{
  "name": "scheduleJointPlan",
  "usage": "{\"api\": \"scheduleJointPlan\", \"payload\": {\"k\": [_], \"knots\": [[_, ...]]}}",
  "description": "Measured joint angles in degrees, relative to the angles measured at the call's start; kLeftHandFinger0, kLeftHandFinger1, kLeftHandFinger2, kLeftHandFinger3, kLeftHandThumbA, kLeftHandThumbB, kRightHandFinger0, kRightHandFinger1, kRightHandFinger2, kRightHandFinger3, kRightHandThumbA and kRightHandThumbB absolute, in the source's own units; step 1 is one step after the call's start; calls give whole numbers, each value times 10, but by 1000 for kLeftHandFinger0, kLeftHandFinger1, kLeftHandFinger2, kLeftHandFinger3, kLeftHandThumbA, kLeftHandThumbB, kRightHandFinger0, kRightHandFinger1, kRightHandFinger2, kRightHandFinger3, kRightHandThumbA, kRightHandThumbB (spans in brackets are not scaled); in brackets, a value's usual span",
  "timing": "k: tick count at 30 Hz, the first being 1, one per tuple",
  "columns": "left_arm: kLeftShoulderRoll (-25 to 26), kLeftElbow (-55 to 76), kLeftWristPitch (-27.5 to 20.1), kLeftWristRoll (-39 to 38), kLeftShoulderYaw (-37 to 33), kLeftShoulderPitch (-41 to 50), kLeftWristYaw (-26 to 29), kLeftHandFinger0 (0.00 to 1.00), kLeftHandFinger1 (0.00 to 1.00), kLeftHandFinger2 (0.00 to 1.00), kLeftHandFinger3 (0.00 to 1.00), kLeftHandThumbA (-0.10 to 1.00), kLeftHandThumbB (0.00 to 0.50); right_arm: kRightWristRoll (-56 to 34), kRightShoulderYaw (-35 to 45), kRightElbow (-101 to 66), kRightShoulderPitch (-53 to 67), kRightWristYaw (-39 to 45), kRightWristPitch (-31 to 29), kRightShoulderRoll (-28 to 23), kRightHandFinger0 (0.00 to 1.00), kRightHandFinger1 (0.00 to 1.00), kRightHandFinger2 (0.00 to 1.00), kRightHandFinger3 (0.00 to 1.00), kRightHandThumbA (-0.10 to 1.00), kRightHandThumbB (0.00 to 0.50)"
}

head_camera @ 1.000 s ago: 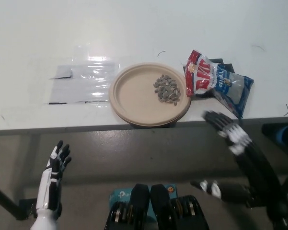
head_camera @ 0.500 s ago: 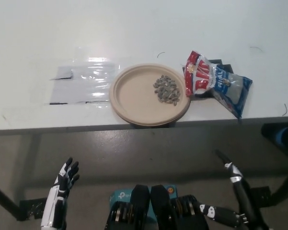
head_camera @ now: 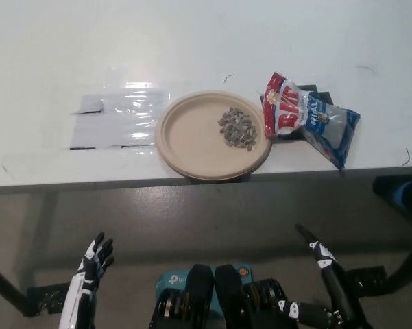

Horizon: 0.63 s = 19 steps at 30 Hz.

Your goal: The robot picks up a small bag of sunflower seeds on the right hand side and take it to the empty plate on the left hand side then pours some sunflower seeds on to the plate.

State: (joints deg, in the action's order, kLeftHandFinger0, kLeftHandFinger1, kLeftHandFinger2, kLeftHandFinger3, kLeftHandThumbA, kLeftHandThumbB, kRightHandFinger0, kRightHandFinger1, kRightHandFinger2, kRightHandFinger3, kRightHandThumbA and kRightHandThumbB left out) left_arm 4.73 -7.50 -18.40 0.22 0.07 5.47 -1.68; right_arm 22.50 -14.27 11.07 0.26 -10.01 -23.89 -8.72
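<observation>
Both hands now hang below the desk (head_camera: pixel 48 41) edge, fingers spread, holding nothing: right hand (head_camera: pixel 323 274) withdrawn, left hand (head_camera: pixel 89 271) low. Seeds (head_camera: pixel 237 127) lie on plate (head_camera: pixel 188 133); bag (head_camera: pixel 308 118) rests beside it. Pour looks finished.

White left hand (head_camera: pixel 89 274), black-tipped fingers (head_camera: pixel 101 247); black right hand (head_camera: pixel 322 274).

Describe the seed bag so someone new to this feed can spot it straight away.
Start at the round tan plate near the white table's front edge, with its small pile of seeds. The bag lies just right of it: the only crinkled packet, red and white by the plate, blue towards the table edge.
</observation>
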Motion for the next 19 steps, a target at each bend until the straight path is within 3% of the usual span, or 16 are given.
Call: {"api": "scheduleJointPlan", "payload": {"k": [15, 19], "knots": [[-1, 2, -2, 0, 0, 7, -1, 1000, 1000, 1000, 1000, 1000, 153, -3, -5, 4, 2, -11, -3, -10, 1000, 1000, 1000, 1000, 1000, 319], [-1, 2, -2, 1, 1, 8, -1, 1000, 1000, 1000, 1000, 1000, 148, -6, -4, 4, 2, -8, -3, -9, 1000, 1000, 1000, 1000, 1000, 342]]}}
